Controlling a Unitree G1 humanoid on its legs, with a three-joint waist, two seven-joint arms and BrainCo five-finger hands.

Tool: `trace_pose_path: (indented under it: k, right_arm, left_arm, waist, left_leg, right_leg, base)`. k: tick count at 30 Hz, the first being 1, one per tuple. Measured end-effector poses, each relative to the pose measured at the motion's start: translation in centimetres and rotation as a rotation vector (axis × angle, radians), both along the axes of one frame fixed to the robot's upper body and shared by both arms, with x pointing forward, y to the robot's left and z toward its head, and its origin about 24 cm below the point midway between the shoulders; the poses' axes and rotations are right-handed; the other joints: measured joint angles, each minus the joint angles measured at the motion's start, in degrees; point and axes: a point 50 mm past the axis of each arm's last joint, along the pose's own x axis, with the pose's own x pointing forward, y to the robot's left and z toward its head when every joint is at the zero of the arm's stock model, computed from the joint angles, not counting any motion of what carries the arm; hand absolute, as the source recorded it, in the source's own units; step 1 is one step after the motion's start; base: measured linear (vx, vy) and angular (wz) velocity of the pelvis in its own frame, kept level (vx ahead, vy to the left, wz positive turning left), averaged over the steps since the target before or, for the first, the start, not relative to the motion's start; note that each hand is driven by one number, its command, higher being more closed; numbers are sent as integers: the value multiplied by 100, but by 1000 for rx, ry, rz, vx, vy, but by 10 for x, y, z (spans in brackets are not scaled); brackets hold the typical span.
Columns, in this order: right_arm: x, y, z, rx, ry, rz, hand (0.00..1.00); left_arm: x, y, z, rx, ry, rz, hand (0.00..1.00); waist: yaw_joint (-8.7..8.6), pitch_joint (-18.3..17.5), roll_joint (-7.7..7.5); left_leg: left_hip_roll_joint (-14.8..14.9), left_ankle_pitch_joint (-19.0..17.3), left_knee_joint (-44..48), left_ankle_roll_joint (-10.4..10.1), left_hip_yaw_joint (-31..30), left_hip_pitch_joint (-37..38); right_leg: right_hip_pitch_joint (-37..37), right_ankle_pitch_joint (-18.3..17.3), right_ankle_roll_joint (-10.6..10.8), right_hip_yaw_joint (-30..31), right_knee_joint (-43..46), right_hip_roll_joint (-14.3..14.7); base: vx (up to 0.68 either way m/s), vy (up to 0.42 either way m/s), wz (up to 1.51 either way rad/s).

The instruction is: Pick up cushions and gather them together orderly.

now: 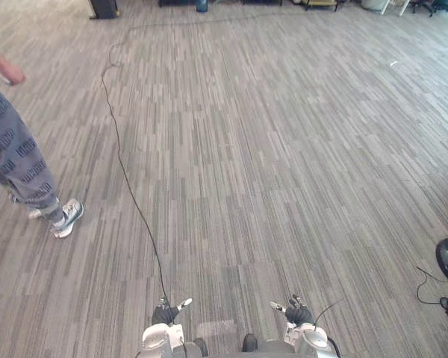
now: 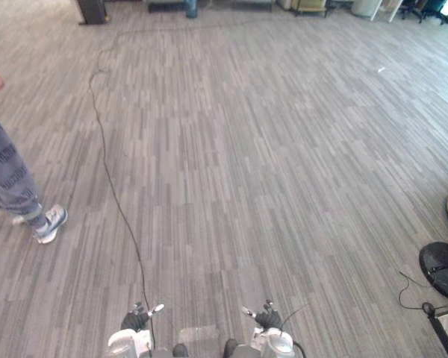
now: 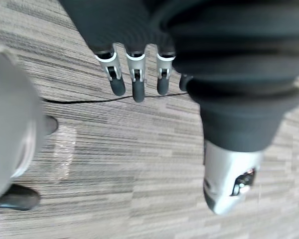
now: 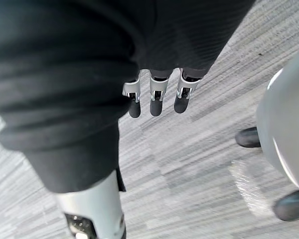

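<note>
Carpet [image 1: 284, 149] stretches ahead; left hand [image 1: 166, 313] and right hand [image 1: 296, 312] hang, fingers [image 3: 134, 87] released, empty. Next, likely: locate a cushion.

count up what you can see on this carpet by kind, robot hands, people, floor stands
robot hands: 2 (left hand, right hand)
person: 1
round black base: 1
total: 4

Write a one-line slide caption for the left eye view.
Left hand and right hand hang open, empty, above grey carpet; a person stands at left.
</note>
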Motion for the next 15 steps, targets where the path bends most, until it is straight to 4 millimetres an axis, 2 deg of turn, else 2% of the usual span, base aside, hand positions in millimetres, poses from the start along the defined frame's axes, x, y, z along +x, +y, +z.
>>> trace_pose_path:
  k: [1,2,5,6,7,8,9,10,11,12,13,14,15]
  right_arm:
    - [0,-4,0,-12,3,0,0]
    - [2,-5,1,-15,1,0,0]
    - [0,-8,-1,-25,21,-1,0]
    - [-2,-9,-4,-28,46,4,0]
    - [-6,-11,-7,-29,74,6,0]
    - [-7,-10,-8,-27,84,7,0]
    - [-7,-6,-9,-15,96,9,0]
    - [-6,-3,-9,-6,88,12,0]
    - [-6,-2,-9,-2,89,6,0]
    - [-7,0,-10,7,89,-6,0]
    - [-7,0,-10,10,89,-12,0]
    - [-7,0,-9,13,82,-22,0]
    - [-6,0,-9,12,76,-20,0]
  left_arm:
    - [0,1,2,5,-13,8,0]
    - [0,2,2,7,-15,7,0]
    - [4,3,5,18,-35,-3,0]
    - [6,3,6,23,-49,-3,0]
    - [5,3,6,24,-48,-2,0]
    - [5,4,5,25,-45,-3,0]
    - [4,10,5,34,-36,4,0]
    - [2,12,4,35,-30,15,0]
    - [1,14,4,36,-26,21,0]
    - [-1,19,3,48,-12,22,0]
    - [-2,20,2,52,-5,16,0]
    - [-4,23,0,62,19,-5,0]
    - [-6,23,-1,65,28,-9,0]
  waist:
    - [27,47,64]
    - [24,56,78]
    - [94,97,47]
    - [160,102,46]
    - [226,104,80]
    - [251,103,80]
    - [271,48,-43]
    - [275,38,-80]
    - [282,30,-112]
    - [277,77,-265]
    - [273,79,-296]
    - [232,114,-378]
    - [221,138,-358]
  left_leg:
    - [223,-220,311,-26,43,-271]
    - [267,-263,283,-32,80,-341]
    - [198,-166,-642,42,411,-847]
    - [-11,287,-1507,27,425,-1070]
    - [-178,970,-2255,29,316,-1184]
    - [-217,1221,-2290,55,247,-1184]
    - [-381,1167,-2154,273,294,-1169]
    - [-386,939,-1878,433,316,-1210]
    - [-393,814,-1786,469,355,-1183]
    - [-551,510,-1726,529,391,-871]
    - [-597,407,-1739,531,392,-758]
    - [-766,63,-1946,503,371,-89]
    - [-810,4,-2008,480,354,85]
  right_leg:
    - [192,-161,-17,19,-10,-10]
    - [255,-193,-8,23,-25,-31]
    - [692,-281,87,142,-344,-392]
    - [861,-273,101,235,-586,-607]
    - [988,-261,122,348,-759,-712]
    - [1042,-256,126,396,-800,-737]
    - [1053,-114,124,521,-771,-964]
    - [912,201,289,672,-485,-1027]
    - [874,302,373,737,-328,-1061]
    - [717,559,688,886,459,-1200]
    - [619,683,753,943,811,-1228]
    - [-26,1391,941,1176,2728,-1271]
    - [-206,1387,956,1202,3246,-1269]
  base:
    - [287,50,-13]
    - [387,94,-8]
    - [465,155,-22]
    - [598,312,-50]
    - [505,278,-53]
    - [540,316,-44]
    - [577,326,-23]
    - [704,397,-17]
    - [737,415,-3]
    - [381,218,1]
    - [739,397,3]
    - [484,249,2]
    - [826,358,7]
